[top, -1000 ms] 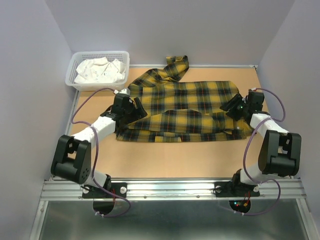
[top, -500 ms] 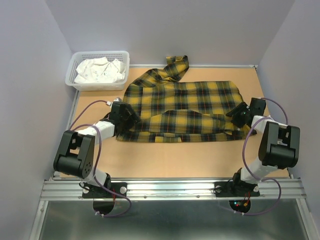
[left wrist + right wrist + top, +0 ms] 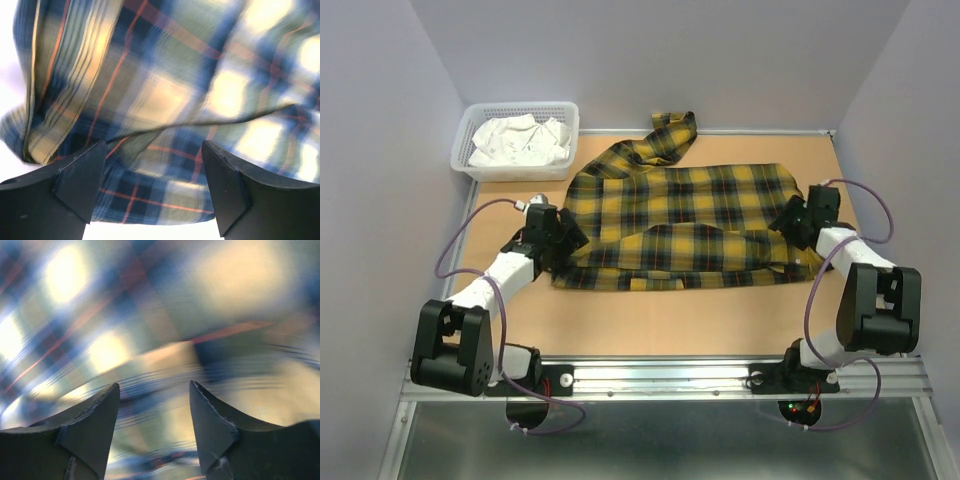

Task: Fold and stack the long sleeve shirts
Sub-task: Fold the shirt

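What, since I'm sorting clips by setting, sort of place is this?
Probably a robot lab cell: plain walls box in a table, the left arm and right arm stand on a metal rail, and a plaid shirt lies spread out.

right wrist view: plaid shirt (image 3: 165, 315) blurred to smears, cut off on all sides. right gripper fingers cropped at bottom edge.

Yellow-navy plaid long sleeve shirt (image 3: 690, 205), spread flat on table (image 3: 620, 320), one sleeve (image 3: 665, 135) bunched at far edge
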You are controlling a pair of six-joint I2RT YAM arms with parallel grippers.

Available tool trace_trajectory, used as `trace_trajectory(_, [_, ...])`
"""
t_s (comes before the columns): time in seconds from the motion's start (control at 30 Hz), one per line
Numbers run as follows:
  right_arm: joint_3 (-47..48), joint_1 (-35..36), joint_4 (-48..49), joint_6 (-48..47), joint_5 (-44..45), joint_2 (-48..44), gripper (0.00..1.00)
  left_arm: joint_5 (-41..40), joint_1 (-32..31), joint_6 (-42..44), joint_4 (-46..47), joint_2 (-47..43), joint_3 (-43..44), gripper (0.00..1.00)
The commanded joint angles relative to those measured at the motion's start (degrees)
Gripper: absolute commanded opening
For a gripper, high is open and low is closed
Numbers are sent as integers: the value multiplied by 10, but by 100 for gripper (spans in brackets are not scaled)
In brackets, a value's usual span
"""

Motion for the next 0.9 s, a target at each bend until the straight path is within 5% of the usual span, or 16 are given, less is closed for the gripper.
trace_trajectory(0.0, [73, 111, -59, -64, 44, -30, 65, -56, -38, 77, -31, -29, 82, 90])
trace_trajectory(0.33, [107, 311, -101, -37, 121, 31, 78, -101, -166, 93, -43, 89, 148, 93])
trace_trajectory(0.6, [73, 354, -110, -28, 129, 87, 80, -131, -185, 44, -53, 157, 117, 93])
trace_trajectory(0.87, [-38, 357, -173, 9, 110, 17, 81, -131, -186, -66, -98, 105, 25, 93])
